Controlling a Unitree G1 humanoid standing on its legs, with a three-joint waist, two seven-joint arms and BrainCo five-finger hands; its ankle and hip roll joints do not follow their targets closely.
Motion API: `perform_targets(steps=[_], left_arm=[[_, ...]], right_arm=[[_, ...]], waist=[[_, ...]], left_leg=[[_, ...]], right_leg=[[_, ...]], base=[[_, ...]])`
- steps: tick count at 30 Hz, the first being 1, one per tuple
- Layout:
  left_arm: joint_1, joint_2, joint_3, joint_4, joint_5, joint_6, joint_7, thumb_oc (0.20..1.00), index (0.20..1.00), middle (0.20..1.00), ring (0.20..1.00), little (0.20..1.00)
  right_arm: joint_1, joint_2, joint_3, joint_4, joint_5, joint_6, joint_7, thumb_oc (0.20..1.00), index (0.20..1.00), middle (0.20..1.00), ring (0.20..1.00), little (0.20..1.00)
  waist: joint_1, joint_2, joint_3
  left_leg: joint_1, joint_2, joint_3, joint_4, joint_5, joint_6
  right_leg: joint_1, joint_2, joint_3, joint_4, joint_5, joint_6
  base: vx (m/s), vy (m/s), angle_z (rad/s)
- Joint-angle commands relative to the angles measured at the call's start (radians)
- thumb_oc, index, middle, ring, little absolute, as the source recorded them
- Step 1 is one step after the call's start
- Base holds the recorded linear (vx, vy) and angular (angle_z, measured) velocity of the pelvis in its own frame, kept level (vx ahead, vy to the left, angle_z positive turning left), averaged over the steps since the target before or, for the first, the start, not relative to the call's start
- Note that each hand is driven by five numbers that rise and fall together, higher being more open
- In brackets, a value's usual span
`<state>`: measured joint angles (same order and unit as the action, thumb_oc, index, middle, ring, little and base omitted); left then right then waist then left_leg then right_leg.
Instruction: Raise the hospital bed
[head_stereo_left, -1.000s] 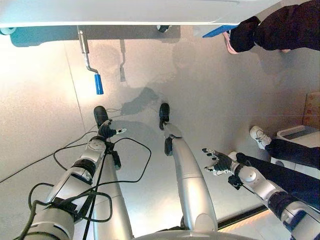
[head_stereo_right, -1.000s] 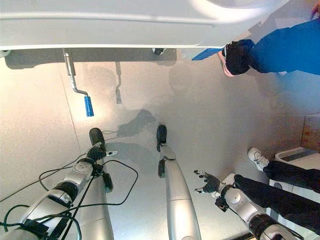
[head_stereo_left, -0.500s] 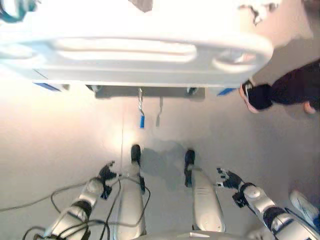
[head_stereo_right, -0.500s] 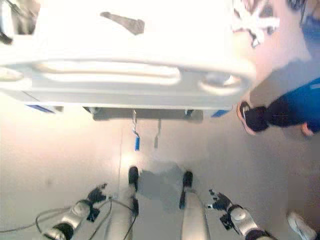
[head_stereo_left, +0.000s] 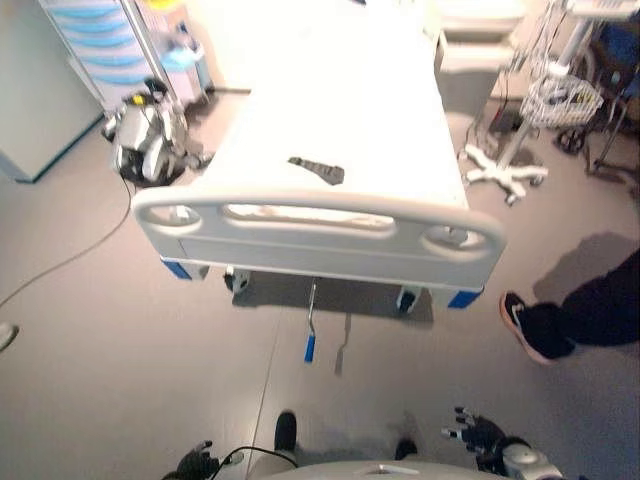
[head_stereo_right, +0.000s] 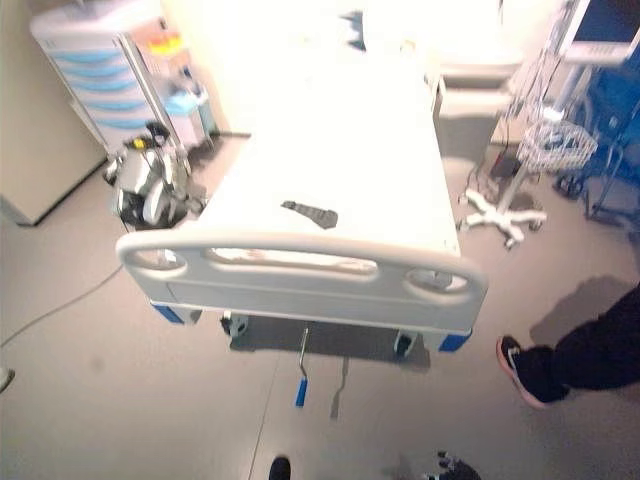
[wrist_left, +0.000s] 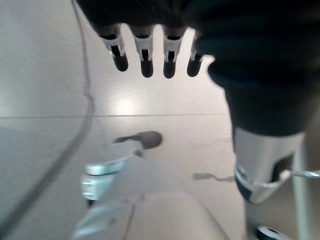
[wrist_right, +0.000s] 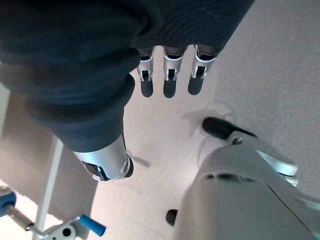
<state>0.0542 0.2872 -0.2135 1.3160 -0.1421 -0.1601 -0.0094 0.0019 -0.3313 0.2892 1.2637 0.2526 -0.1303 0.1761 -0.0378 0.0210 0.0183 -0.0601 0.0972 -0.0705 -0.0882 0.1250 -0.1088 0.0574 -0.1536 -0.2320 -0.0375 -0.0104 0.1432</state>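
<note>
Grey hospital-room floor (head_stereo_left: 90, 330) carries a white hospital bed (head_stereo_left: 340, 130), footboard (head_stereo_left: 320, 240) facing the robot. From under the middle of the bed's foot edge hangs a metal crank with a blue handle (head_stereo_left: 310, 347), its grip clear of the floor and untouched. Left hand (wrist_left: 150, 55) hangs well above the floor with fingers straight and loosely spread, holding nothing; right hand (wrist_right: 167, 75) is likewise relaxed and empty (both well apart from the crank). A person's leg and shoe (head_stereo_left: 535, 335) stand off the bed's right foot corner.

Assessment: approach not yet made. Recommended: step closer, lower one hand to the blue grip, wrap the fingers fully round it before turning, and keep clear of the person.
</note>
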Motion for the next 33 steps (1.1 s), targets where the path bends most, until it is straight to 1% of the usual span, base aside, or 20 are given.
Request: perform_targets(steps=[1,3,4,6,11,17,33], left_arm=[[-0.076,0.008,0.031,0.026,0.028,-0.014,-0.005,1.0,1.0,1.0,1.0,1.0],[-0.076,-0.003,0.019,0.017,0.036,-0.017,-0.002,1.0,1.0,1.0,1.0,1.0],[-0.076,-0.003,0.019,0.017,0.036,-0.017,-0.002,1.0,1.0,1.0,1.0,1.0],[-0.074,-0.015,-0.008,0.006,0.063,-0.022,-0.002,1.0,1.0,1.0,1.0,1.0],[-0.076,-0.022,-0.014,0.009,0.076,-0.022,0.005,1.0,1.0,1.0,1.0,1.0],[-0.076,-0.026,-0.022,0.008,0.09,-0.023,0.007,1.0,1.0,1.0,1.0,1.0],[-0.074,-0.03,-0.019,0.022,0.101,-0.02,0.005,1.0,1.0,1.0,1.0,1.0]], right_arm=[[-0.055,0.006,0.017,0.011,0.001,0.011,0.01,1.0,1.0,1.0,1.0,1.0],[-0.049,0.019,0.022,0.014,0.006,0.012,0.011,1.0,1.0,1.0,1.0,1.0],[-0.049,0.019,0.022,0.014,0.006,0.012,0.011,1.0,1.0,1.0,1.0,1.0],[-0.048,0.035,0.045,0.026,-0.021,0.015,0.01,1.0,1.0,1.0,1.0,1.0],[-0.044,0.047,0.046,0.029,-0.023,0.015,0.007,1.0,1.0,1.0,1.0,1.0],[-0.037,0.05,0.042,0.033,-0.035,0.012,0.001,1.0,1.0,1.0,1.0,1.0],[-0.038,0.056,0.054,0.022,-0.052,0.009,0.0,1.0,1.0,1.0,1.0,1.0]], waist=[[0.006,-0.038,0.042],[0.007,-0.041,0.019],[0.007,-0.041,0.019],[0.013,-0.044,-0.015],[0.011,-0.051,-0.032],[0.002,-0.057,-0.039],[-0.007,-0.059,-0.053]], left_leg=[[0.029,-0.042,0.051,0.001,-0.039,0.024],[0.041,-0.041,0.059,0.001,-0.047,0.023],[0.041,-0.041,0.059,0.001,-0.047,0.023],[0.064,-0.042,0.073,0.001,-0.062,0.03],[0.083,-0.041,0.087,0.001,-0.068,0.033],[0.098,-0.041,0.099,0.001,-0.074,0.032],[0.104,-0.037,0.107,0.001,-0.079,0.032]], right_leg=[[-0.071,0.01,-0.013,-0.017,0.086,0.018],[-0.054,0.011,-0.015,-0.037,0.093,0.022],[-0.054,0.011,-0.015,-0.037,0.093,0.022],[-0.041,0.009,0.001,-0.05,0.098,0.025],[-0.023,0.009,0.01,-0.05,0.097,0.024],[-0.008,0.009,0.009,-0.05,0.095,0.025],[-0.006,0.011,0.017,-0.047,0.093,0.027]], base=[[0.03,-0.005,-0.1],[0.04,-0.004,-0.11],[0.04,0.003,-0.06],[0.05,0.01,-0.04],[0.04,0.009,-0.12],[0.02,0.002,-0.04],[0.0,0.0,0.0]])
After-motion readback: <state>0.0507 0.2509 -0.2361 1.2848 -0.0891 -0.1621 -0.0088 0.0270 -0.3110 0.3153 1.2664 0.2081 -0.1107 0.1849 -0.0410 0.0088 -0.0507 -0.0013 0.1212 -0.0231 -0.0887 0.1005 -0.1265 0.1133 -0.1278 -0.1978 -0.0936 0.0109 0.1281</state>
